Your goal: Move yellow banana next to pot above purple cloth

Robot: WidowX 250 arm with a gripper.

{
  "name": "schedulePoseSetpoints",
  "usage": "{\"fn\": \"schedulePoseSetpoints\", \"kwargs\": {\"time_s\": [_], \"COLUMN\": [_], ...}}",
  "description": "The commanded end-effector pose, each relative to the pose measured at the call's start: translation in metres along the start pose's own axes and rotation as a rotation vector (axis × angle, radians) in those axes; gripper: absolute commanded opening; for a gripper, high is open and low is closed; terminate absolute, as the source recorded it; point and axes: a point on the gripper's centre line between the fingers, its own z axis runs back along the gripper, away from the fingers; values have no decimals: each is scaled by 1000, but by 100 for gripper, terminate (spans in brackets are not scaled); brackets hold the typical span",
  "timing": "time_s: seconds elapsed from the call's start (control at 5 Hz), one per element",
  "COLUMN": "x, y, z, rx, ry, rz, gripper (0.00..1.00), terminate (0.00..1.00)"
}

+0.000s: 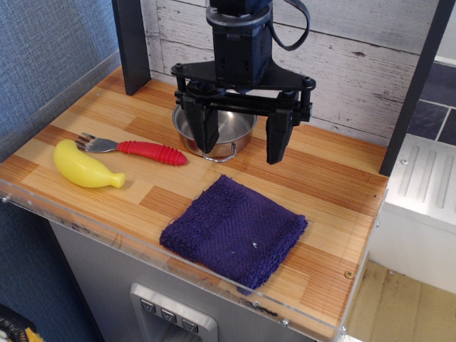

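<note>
At left of the frame the yellow banana (pixel 87 167) lies untouched beside a fork (pixel 135 148), while the gripper (pixel 242 140) hangs spread and empty in front of the pot (pixel 214 128), above the purple cloth (pixel 234 228).

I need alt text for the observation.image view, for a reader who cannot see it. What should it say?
A black robot gripper hangs with its jaws open and empty in front of a small steel pot at the back of a wooden counter. A yellow banana lies at the left beside a red-handled fork, and a folded purple cloth lies at the front.
</note>
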Motion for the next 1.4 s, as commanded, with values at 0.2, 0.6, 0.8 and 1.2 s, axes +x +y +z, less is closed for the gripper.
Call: {"fn": "schedulePoseSetpoints", "kwargs": {"time_s": [0.2, 0.6, 0.8, 1.2], "x": [16, 15, 4, 5], "y": [17, 61, 86, 128], "z": [13, 22, 15, 4], "rx": [15, -9, -7, 65], "ry": [-49, -168, -222, -319], "rz": [230, 682, 848, 1011], "gripper": [100, 100, 100, 100], "terminate": [0, 0, 0, 0]}}
